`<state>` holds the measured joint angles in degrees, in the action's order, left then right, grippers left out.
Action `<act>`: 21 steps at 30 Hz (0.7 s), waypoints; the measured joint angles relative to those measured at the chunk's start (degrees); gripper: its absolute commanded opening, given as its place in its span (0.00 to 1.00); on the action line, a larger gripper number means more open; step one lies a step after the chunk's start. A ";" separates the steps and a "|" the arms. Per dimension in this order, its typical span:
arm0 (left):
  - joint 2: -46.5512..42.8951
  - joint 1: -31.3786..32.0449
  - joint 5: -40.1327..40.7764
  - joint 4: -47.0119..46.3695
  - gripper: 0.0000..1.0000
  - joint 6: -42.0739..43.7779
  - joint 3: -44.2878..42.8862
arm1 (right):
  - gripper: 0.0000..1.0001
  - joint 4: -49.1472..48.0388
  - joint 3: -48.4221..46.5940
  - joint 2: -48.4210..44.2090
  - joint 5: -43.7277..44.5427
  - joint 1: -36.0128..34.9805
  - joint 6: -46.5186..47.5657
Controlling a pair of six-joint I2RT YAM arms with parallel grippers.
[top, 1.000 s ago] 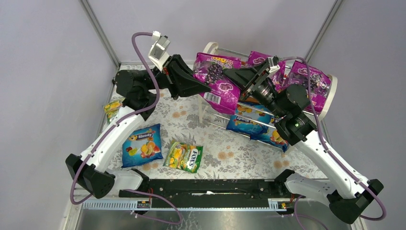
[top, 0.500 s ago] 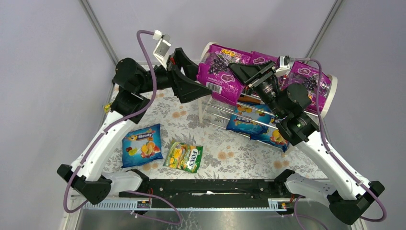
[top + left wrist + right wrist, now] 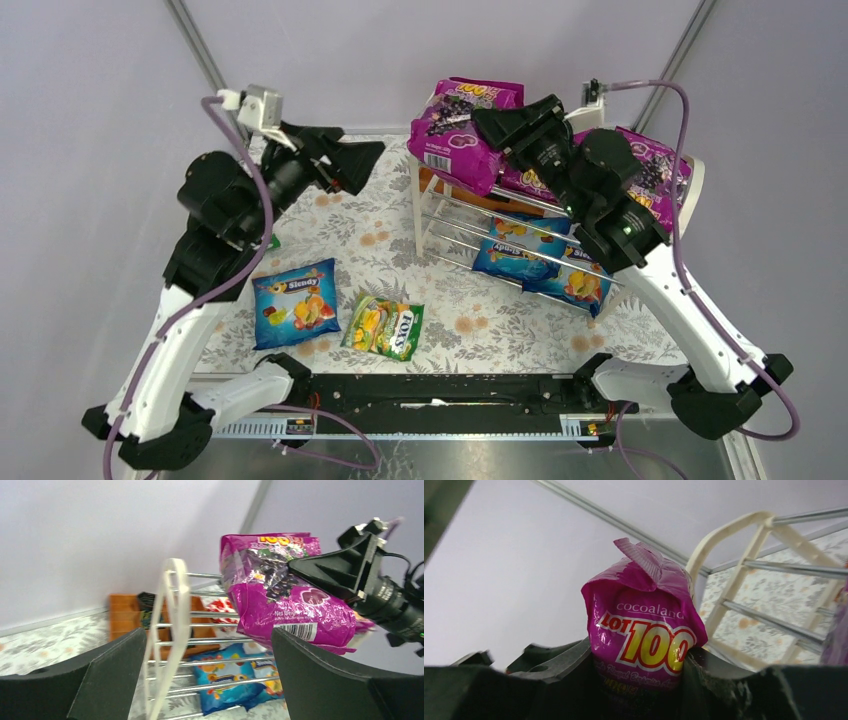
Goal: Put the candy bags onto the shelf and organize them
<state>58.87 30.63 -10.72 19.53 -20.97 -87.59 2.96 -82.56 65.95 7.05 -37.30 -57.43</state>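
Observation:
My right gripper (image 3: 492, 126) is shut on a magenta candy bag (image 3: 456, 135), which hangs tilted over the left end of the shelf's (image 3: 436, 215) top tier. In the right wrist view the bag (image 3: 644, 630) sits wedged between the fingers of that gripper (image 3: 640, 677). My left gripper (image 3: 355, 155) stands open and empty, left of the shelf and apart from the bag. From the left wrist view, this gripper (image 3: 210, 680) looks at the white end panel (image 3: 172, 630) and the magenta bag (image 3: 280, 595). Two more magenta bags lie on the top tier, and two blue bags (image 3: 520, 255) lie lower down.
A blue Slendy bag (image 3: 295, 303) and a green-yellow Fox's bag (image 3: 385, 327) lie flat on the flowered table in front of the left arm. An orange-brown box (image 3: 125, 615) stands behind the shelf. Grey walls close in the back and sides.
My left gripper let go of the magenta bag, opened wide and drew back to the left. The right gripper closed on the bag and carried it over the shelf's left end.

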 measured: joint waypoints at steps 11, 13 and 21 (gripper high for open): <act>-8.52 -0.02 19.52 -3.65 0.99 2.99 12.46 | 0.40 5.88 -8.57 10.29 0.39 4.26 5.40; -8.46 -0.31 20.09 -4.13 0.99 2.97 13.40 | 0.42 5.97 -8.57 11.47 -1.68 7.10 4.00; -7.08 -4.59 16.41 -6.32 0.99 0.31 15.54 | 0.53 5.95 -9.57 14.27 -6.82 11.93 0.87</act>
<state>51.79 26.04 5.69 13.21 -20.67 -72.05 8.91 -92.14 80.23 0.23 -25.36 -56.55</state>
